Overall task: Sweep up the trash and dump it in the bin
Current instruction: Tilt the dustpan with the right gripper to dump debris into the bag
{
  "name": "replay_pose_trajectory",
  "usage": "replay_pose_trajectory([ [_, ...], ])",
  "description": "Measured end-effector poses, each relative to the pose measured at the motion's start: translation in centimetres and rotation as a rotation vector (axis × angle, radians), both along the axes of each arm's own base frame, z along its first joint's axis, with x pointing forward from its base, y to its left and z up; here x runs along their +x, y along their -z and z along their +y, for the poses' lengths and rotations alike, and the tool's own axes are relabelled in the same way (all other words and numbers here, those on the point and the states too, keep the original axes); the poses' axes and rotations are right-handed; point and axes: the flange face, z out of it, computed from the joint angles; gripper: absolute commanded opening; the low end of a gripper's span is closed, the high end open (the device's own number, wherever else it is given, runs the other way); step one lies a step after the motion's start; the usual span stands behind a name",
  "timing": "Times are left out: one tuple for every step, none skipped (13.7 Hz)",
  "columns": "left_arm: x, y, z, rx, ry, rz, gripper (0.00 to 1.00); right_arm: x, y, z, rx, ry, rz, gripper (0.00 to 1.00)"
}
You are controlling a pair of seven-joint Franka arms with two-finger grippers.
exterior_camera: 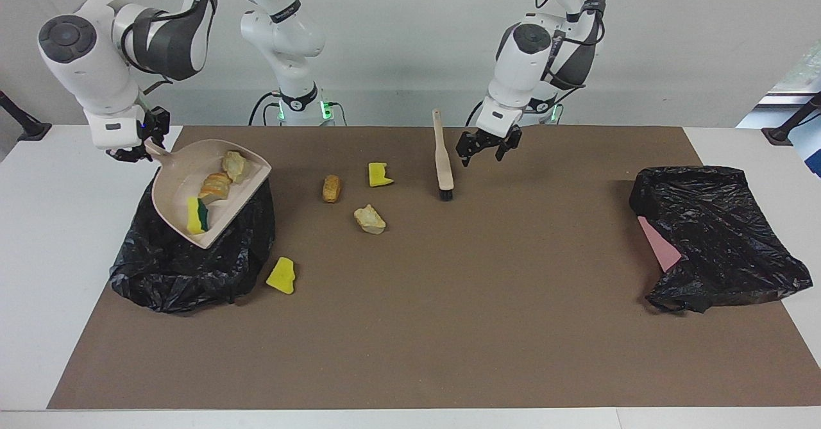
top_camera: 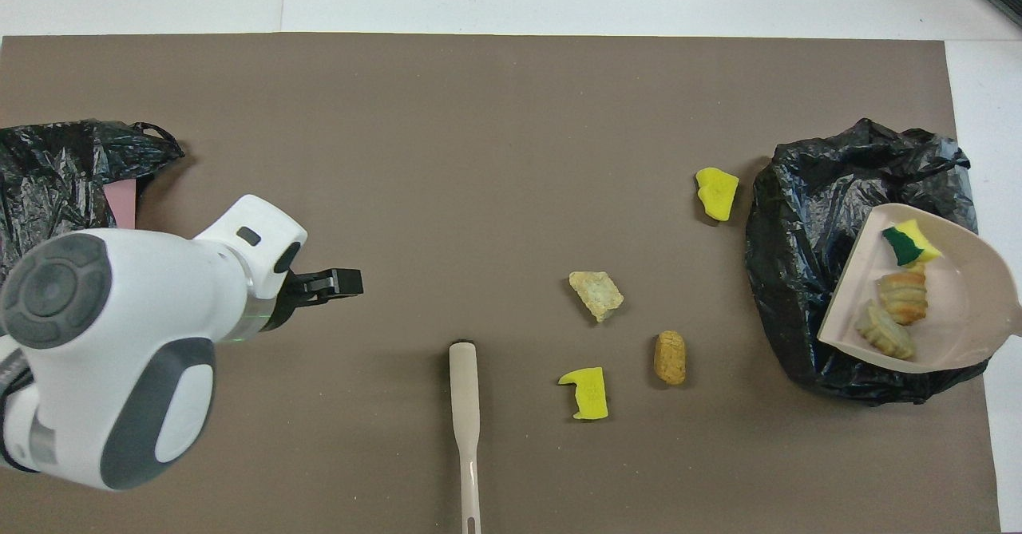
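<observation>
My right gripper [exterior_camera: 136, 151] is shut on the handle of the beige dustpan [exterior_camera: 176, 201], held tilted over the black bag bin [exterior_camera: 186, 262]. In the pan [top_camera: 962, 310] lie three pieces of trash: a yellow-green sponge [top_camera: 906, 241] and two ridged lumps [top_camera: 901, 294]. Loose on the mat are a yellow chunk [exterior_camera: 282, 276] beside the bin, an orange-brown lump [exterior_camera: 331, 188], a beige lump [exterior_camera: 370, 219] and another yellow chunk [exterior_camera: 380, 174]. The brush [exterior_camera: 442, 156] stands on its bristles, unheld. My left gripper [exterior_camera: 486, 149] hangs open beside it, apart from the handle.
A second black bag [exterior_camera: 718, 236] with a flat pink sheet [exterior_camera: 659, 244] sticking out lies at the left arm's end of the brown mat [exterior_camera: 449, 326]. White tabletop [exterior_camera: 45, 256] borders the mat on both ends.
</observation>
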Motion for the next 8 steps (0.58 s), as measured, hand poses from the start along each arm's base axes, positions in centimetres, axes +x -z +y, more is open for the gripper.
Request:
replay_pose_trajectory([
  [0.9,-0.4,1.9,0.002,0.019,-0.014,1.00,0.6,-0.4,0.0,-0.032,-0.007,0.033,0.00],
  [1.7,-0.9,3.7,0.004,0.032,-0.028,1.00,1.5,-1.0,0.1,-0.069,-0.016,0.061,0.00],
  [2.3,-1.4,5.3,0.006,0.034,-0.034,1.00,2.7,-1.5,0.3,-0.106,-0.027,0.087,0.00],
  [2.8,-2.1,6.5,0.008,0.030,-0.027,1.00,3.8,-1.6,0.7,-0.135,-0.037,0.114,0.00],
  [3.1,-2.8,7.1,0.008,0.029,-0.014,1.00,4.7,-1.6,1.4,-0.161,-0.049,0.141,0.00],
  [3.3,-3.4,7.4,0.009,0.028,-0.002,1.00,5.7,-1.5,2.3,-0.186,-0.057,0.163,0.00],
  [3.5,-3.9,7.6,0.008,0.024,0.004,1.00,6.7,-1.6,3.1,-0.207,-0.060,0.176,0.00],
  [3.7,-4.3,7.9,0.008,0.020,0.005,1.00,7.5,-1.8,3.8,-0.229,-0.065,0.182,0.00],
])
